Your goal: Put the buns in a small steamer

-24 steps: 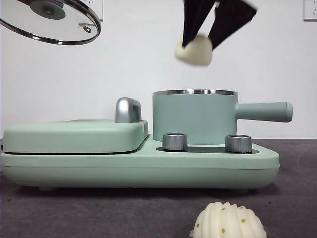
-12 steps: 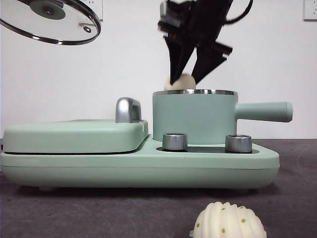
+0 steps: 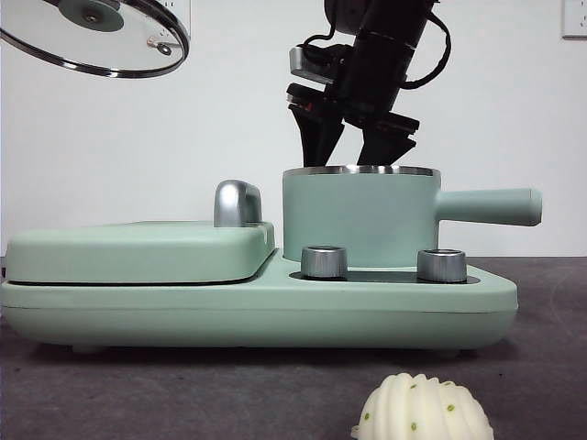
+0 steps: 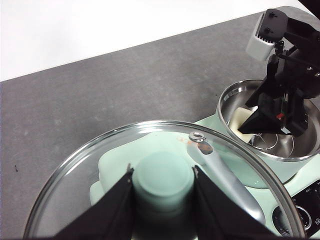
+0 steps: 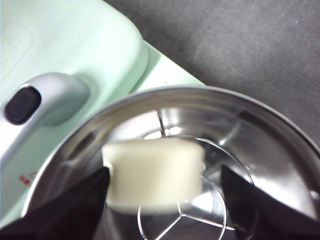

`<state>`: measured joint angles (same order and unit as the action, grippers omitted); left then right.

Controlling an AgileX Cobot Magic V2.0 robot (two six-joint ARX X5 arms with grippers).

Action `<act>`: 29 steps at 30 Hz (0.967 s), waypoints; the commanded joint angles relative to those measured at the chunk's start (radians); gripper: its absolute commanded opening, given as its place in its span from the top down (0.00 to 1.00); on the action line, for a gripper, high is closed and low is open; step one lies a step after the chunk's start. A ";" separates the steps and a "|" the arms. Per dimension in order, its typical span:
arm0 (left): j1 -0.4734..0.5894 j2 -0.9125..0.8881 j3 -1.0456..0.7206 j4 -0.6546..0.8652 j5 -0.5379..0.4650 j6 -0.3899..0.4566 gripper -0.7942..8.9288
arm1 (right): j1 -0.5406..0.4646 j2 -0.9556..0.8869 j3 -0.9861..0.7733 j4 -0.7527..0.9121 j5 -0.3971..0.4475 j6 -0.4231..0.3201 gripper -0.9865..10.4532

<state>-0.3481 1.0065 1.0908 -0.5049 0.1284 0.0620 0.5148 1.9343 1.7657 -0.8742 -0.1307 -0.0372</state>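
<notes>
The mint-green small steamer (image 3: 358, 215) stands on its base with the lid off. My right gripper (image 3: 353, 158) reaches down into its mouth. In the right wrist view the jaws of the right gripper (image 5: 165, 176) stand open around the smooth cream-white bun (image 5: 152, 172), which lies inside the steel pot (image 5: 260, 150); one jaw touches it, the other is apart. The bun also shows in the left wrist view (image 4: 242, 120). My left gripper (image 4: 162, 175) is shut on the green knob of the glass lid (image 3: 92, 41), held high on the griddle side. The ribbed bun (image 3: 422, 408) lies on the table in front.
The flat mint-green hinged griddle (image 3: 138, 252) with its steel handle (image 3: 237, 203) sits beside the pot on the same base. Two steel knobs (image 3: 323, 261) are at the base front. The pot's long handle (image 3: 486, 206) sticks out away from the griddle.
My right gripper came down with the smooth bun from above the pot into its mouth, and its jaws have spread. The lid and the ribbed bun have stayed in place.
</notes>
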 commanded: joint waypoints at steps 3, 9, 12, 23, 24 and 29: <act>-0.003 0.001 0.016 0.029 0.001 -0.003 0.90 | 0.008 0.015 0.138 -0.103 0.000 -0.008 0.59; -0.003 0.001 0.016 0.025 0.002 -0.003 0.90 | 0.043 -0.126 0.259 -0.226 -0.018 -0.012 0.64; -0.003 0.001 0.016 0.024 0.001 -0.003 0.90 | 0.079 -0.221 0.230 -0.204 -0.091 -0.012 0.65; -0.003 0.001 0.016 0.024 0.002 -0.003 0.90 | 0.207 -0.584 -0.192 0.122 -0.105 -0.012 0.65; -0.003 0.001 0.016 0.024 0.001 -0.003 0.90 | 0.217 -0.621 -0.253 0.161 -0.105 -0.012 0.65; -0.003 0.001 0.016 0.024 0.001 -0.003 0.90 | 0.254 -0.780 -0.526 0.301 -0.106 -0.013 0.65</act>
<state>-0.3481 1.0065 1.0908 -0.5060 0.1284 0.0620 0.7578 1.1515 1.2732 -0.5865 -0.2359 -0.0456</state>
